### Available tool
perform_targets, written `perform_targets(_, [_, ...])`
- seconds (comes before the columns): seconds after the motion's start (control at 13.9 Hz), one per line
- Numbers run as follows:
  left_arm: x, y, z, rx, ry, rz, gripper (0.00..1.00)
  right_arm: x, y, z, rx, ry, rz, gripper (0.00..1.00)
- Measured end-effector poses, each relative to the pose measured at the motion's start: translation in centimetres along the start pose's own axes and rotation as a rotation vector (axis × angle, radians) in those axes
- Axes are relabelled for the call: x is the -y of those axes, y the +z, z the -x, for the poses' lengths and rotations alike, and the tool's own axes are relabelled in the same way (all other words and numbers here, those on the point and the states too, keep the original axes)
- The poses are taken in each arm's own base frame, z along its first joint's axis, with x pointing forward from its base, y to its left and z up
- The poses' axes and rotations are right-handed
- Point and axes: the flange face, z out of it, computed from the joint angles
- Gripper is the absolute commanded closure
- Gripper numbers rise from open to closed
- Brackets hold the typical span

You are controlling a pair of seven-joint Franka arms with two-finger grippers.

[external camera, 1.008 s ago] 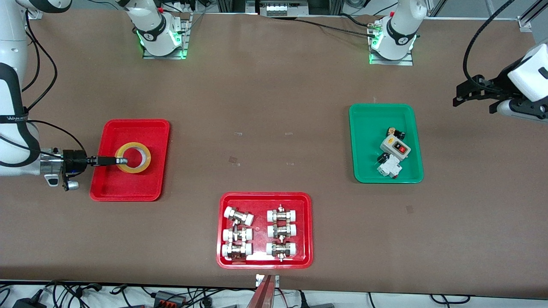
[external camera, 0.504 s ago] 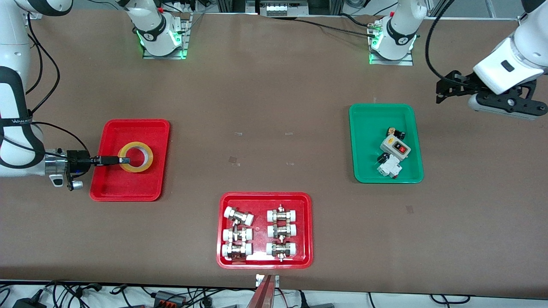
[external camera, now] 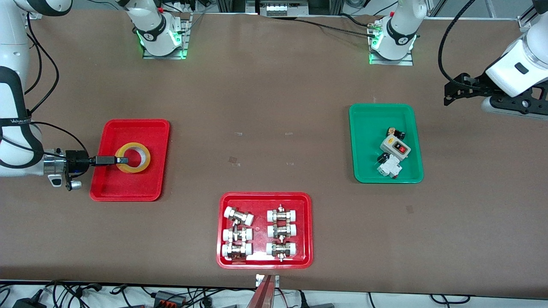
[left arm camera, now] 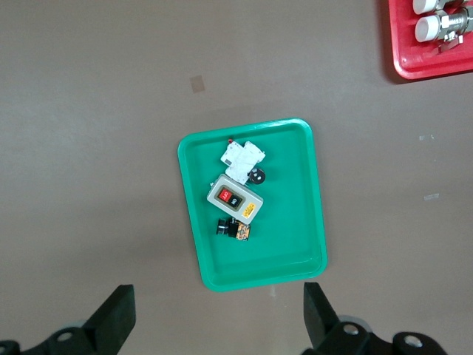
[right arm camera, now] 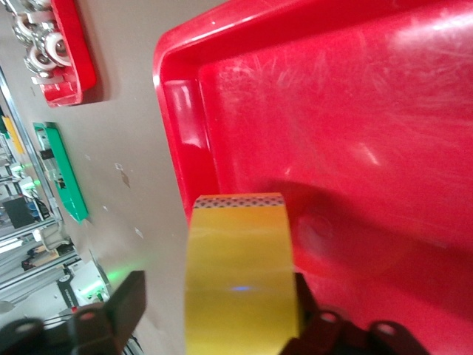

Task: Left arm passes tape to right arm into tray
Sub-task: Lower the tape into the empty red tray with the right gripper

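Note:
The tape (external camera: 145, 161) is a yellowish roll resting on a finger of my right gripper, over the plain red tray (external camera: 128, 188) at the right arm's end of the table. My right gripper (external camera: 123, 160) reaches in slanting down over the tray, its fingers straddling the roll's wall. In the right wrist view the tape (right arm camera: 240, 274) stands between the fingers of the right gripper (right arm camera: 218, 303). One finger is beside the roll and the other stands clearly apart, so the gripper is open. The tray fills the right part of that view. My left gripper (external camera: 449, 92) is open and empty, high over the table at the left arm's end; its wrist view shows it (left arm camera: 218, 314) too.
A green tray (external camera: 368, 128) with a switch box and small parts lies toward the left arm's end, also in the left wrist view (left arm camera: 281, 251). A red tray with metal pipe fittings (external camera: 261, 199) lies nearest the front camera.
The left arm swung toward the table's middle, then back toward its own end. The right gripper and the tape shifted only slightly over the tray.

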Motion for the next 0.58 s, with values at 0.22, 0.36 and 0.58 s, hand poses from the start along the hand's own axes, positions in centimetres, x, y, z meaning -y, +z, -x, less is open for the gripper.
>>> perform_targets(0.22, [0.2,-1.3,0.4,-0.001,-0.004,0.0,0.0,-0.1,0.0,0.1,0.013,-0.003,0.016,0.0])
perform_targets(0.36, [0.5,-2.0,0.5,-0.015,-0.016,0.002,0.0,-0.2,0.2,0.2,0.038,-0.014,0.049,0.0])
perform_targets(0.58, [1.0,-2.6,0.5,-0.028,-0.029,0.002,0.0,0.5,0.6,-0.3,0.066,-0.052,0.135,0.0])
